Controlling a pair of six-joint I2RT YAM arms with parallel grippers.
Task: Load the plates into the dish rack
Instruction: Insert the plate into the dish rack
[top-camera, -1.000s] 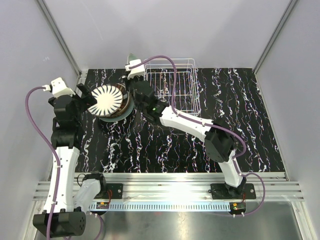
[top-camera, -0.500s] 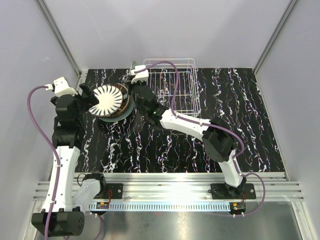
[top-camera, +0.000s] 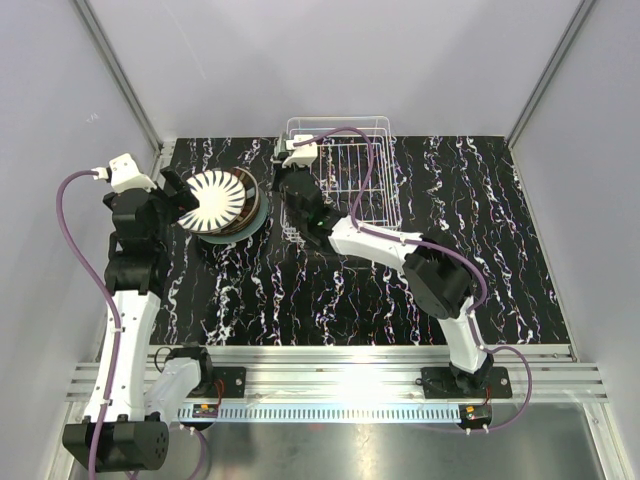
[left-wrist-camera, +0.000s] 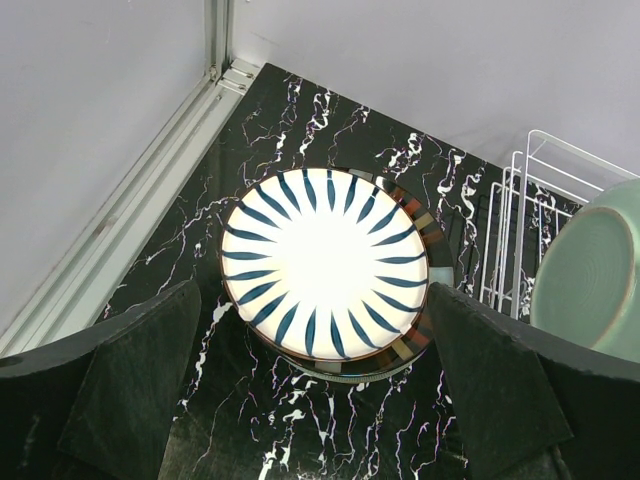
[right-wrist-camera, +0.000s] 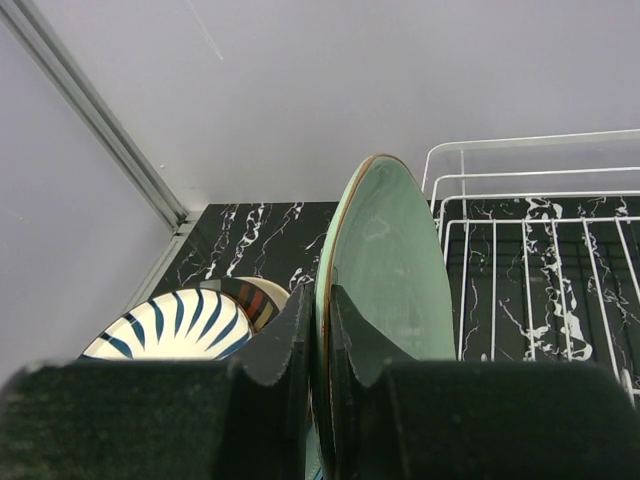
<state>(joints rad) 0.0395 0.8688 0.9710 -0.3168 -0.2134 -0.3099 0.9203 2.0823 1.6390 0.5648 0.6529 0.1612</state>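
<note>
Green glaze with a thin brown rim marks the green plate (right-wrist-camera: 385, 260), which stands on edge in the right gripper (right-wrist-camera: 322, 300); the two fingers are clamped together on its lower rim. The white wire rack (right-wrist-camera: 530, 200) lies just to the right of these fingers and a little beyond them, and the plate is not yet between its wires. The grip is narrow and takes only the rim, so the plate could probably turn or slide out if it knocks the top wire on the way in. The rack looks light, so a push from the side may shift it instead of letting the plate go down between the prongs. A purple cable (top-camera: 350, 140) of the right arm hangs over the rack and could catch there. The left gripper (top-camera: 172, 203) hovers with its fingers wide apart and holds nothing; directly below them sits the striped plate (left-wrist-camera: 325, 260) on top of the stack (left-wrist-camera: 425, 225). Since both arms work close to each other, they may touch if they move at once. Under everything is a black table top (top-camera: 480, 260) with white veins, apparently smooth, so things could slip on it. Pale grey walls (top-camera: 350, 60) close three sides, with metal strips (left-wrist-camera: 150, 170) in the corners.
</note>
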